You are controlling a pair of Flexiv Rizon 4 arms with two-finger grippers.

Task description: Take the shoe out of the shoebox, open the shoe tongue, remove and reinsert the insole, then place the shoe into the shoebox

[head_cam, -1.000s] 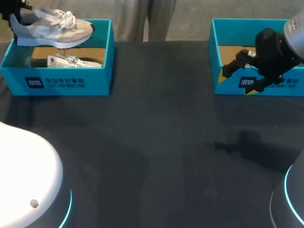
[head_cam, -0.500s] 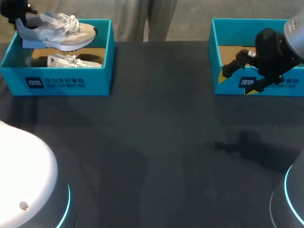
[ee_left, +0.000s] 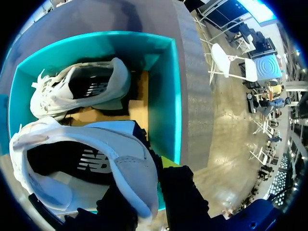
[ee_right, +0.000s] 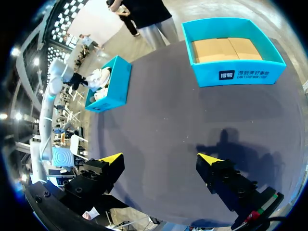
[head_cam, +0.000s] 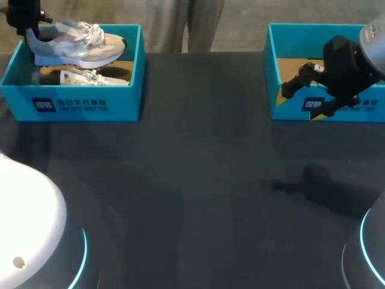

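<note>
A light grey and white shoe (head_cam: pixel 78 43) hangs over the left teal shoebox (head_cam: pixel 72 103), toe to the right. My left gripper (head_cam: pixel 25 25) is shut on its heel; in the left wrist view the gripper (ee_left: pixel 151 179) pinches the heel collar of the shoe (ee_left: pixel 82 163), with its dark inside showing. A second shoe (head_cam: pixel 90 77) (ee_left: pixel 77 89) lies in that box on brown cardboard. My right gripper (head_cam: pixel 298 103) hangs open in front of the right shoebox (head_cam: pixel 289 36), nothing between its fingers (ee_right: pixel 160 159).
The right teal box (ee_right: pixel 233 72) holds only cardboard. Dark table surface (head_cam: pixel 198 180) stretches between and in front of the two boxes. The left box (ee_right: pixel 113 82) stands at the table's far left corner, close to the edges.
The held shoe has shifted a little to the right and slightly lower over the left box. My right arm has not moved.
</note>
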